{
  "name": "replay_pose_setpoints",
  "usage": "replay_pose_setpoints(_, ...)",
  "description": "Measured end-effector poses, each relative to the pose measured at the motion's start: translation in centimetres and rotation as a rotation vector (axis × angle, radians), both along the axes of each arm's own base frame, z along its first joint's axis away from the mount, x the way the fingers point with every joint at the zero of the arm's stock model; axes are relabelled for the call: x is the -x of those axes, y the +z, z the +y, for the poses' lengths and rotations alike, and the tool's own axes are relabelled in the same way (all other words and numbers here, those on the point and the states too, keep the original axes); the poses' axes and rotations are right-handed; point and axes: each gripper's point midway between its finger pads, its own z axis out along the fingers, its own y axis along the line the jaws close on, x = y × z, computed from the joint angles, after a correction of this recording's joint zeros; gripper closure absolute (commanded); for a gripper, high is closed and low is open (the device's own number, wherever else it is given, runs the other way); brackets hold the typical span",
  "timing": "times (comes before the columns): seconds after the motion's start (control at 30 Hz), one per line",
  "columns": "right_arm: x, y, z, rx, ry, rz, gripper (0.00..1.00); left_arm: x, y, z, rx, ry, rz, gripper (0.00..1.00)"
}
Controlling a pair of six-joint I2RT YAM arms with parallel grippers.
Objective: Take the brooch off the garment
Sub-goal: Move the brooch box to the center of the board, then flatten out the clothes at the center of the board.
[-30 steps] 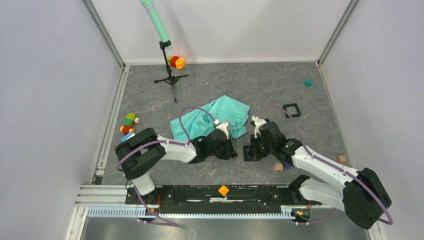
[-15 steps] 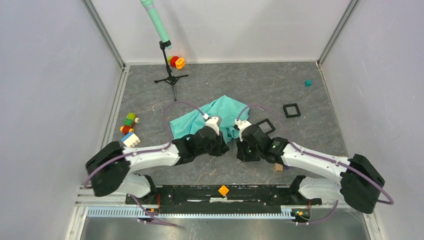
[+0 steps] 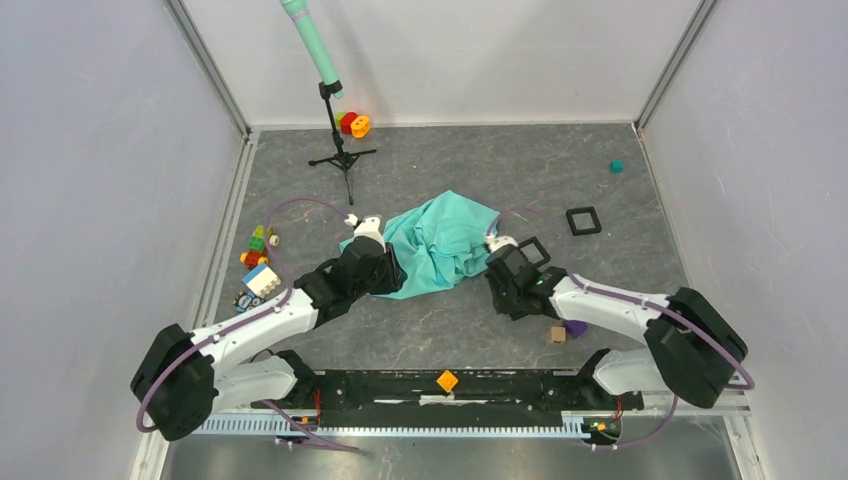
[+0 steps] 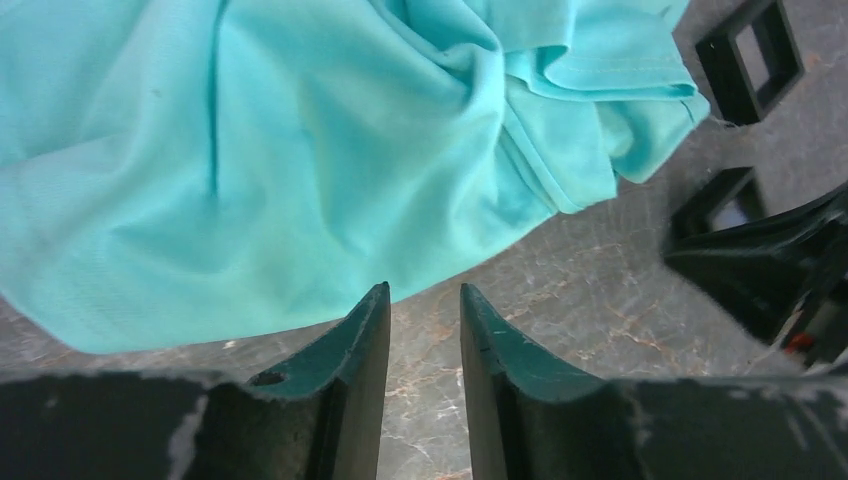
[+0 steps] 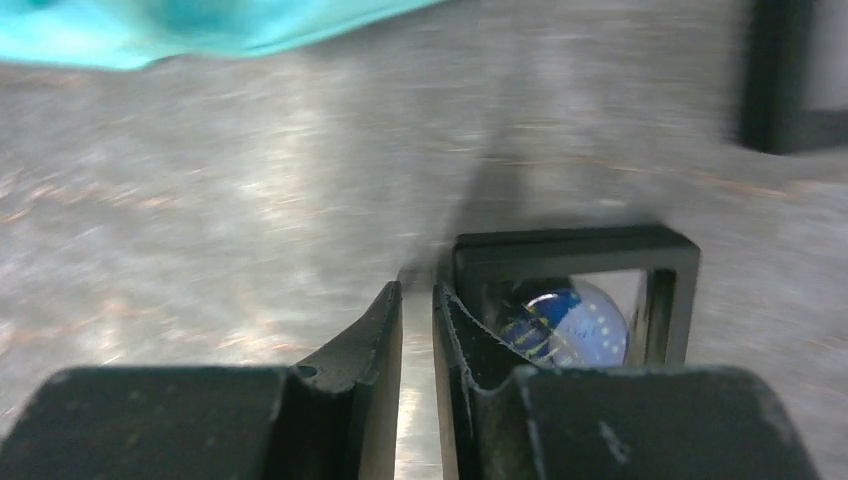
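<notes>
— Where's the garment (image 3: 440,240)?
— Crumpled in the middle of the surface (image 3: 480,160). In the left wrist view it fills the upper left, its hem just beyond the left fingers (image 4: 372,318), which are parted and empty.
— And the right fingers (image 5: 388,312)?
— Narrowly parted and empty, with a black frame (image 5: 575,265) just beside them. Cloth shows only along the top edge.

Bright, even light; right wrist seemingly motion-blurred

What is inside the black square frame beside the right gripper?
The black square frame holds a round blue thing with pale dots and lines. A finger of the right gripper covers its lower left, and the view is blurred, so what it is cannot be told.
</notes>
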Motion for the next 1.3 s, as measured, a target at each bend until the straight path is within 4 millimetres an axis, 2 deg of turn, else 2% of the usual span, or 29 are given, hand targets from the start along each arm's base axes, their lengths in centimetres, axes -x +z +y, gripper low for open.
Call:
replay_pose_setpoints(0.2,-2.9,0.0,-8.1,0.047,-0.214,-0.039,0.72,-0.6,-0.1,1.6,-0.032,0.044,-0.002,0.41)
replay_pose_setpoints(0.27,-3.7,-0.1,-10.8,0.073,-0.280,-0.036,0.67,-0.8,-0.3,2.0,-0.043,0.056,-0.002,0.34)
replay_pose_setpoints(0.33,-4.0,-0.1,-11.9,0.080,-0.302,-0.028,0.55,-1.0,-0.5,2.3,-0.056,0.062,-0.002,0.31)
replay_pose_setpoints(0.4,-4.0,0.1,-11.6,0.059,-0.282,-0.016,0.51,-1.3,-0.8,2.7,-0.074,0.067,0.000,0.29)
replay_pose_setpoints(0.5,-4.3,1.3,-9.3,-0.032,-0.200,-0.018,0.49,-1.9,-1.4,3.7,-0.113,0.078,0.007,0.29)
replay_pose_setpoints(0.57,-5.1,3.0,-7.2,-0.092,-0.133,-0.043,0.48,-2.6,-1.4,4.2,-0.133,0.094,0.005,0.29)
replay_pose_setpoints(0.73,-8.8,8.7,0.0,-0.200,0.042,-0.160,0.40,-4.7,-0.8,5.4,-0.166,0.152,-0.005,0.27)
replay_pose_setpoints(0.83,-10.9,10.7,4.0,-0.231,0.111,-0.203,0.35,-5.7,-0.6,6.9,-0.198,0.186,-0.011,0.26)
replay_pose_setpoints(0.9,-11.9,10.9,6.0,-0.232,0.137,-0.204,0.34,-6.4,-0.4,8.0,-0.215,0.214,-0.008,0.26)
replay_pose_setpoints(1.03,-13.7,10.0,9.5,-0.216,0.152,-0.192,0.34,-8.2,-0.1,9.3,-0.224,0.265,0.000,0.27)
replay_pose_setpoints(1.17,-15.3,8.9,11.8,-0.193,0.132,-0.185,0.37,-9.3,-1.2,9.7,-0.232,0.275,0.044,0.30)
replay_pose_setpoints(1.2,-15.7,8.6,12.3,-0.189,0.124,-0.183,0.40,-9.5,-1.7,9.7,-0.234,0.274,0.061,0.31)
replay_pose_setpoints(1.27,-16.1,7.7,13.0,-0.180,0.109,-0.170,0.54,-9.6,-2.8,9.7,-0.235,0.267,0.096,0.34)
replay_pose_setpoints(1.3,-16.2,7.2,13.2,-0.174,0.101,-0.160,0.71,-9.5,-3.2,9.8,-0.238,0.266,0.111,0.36)
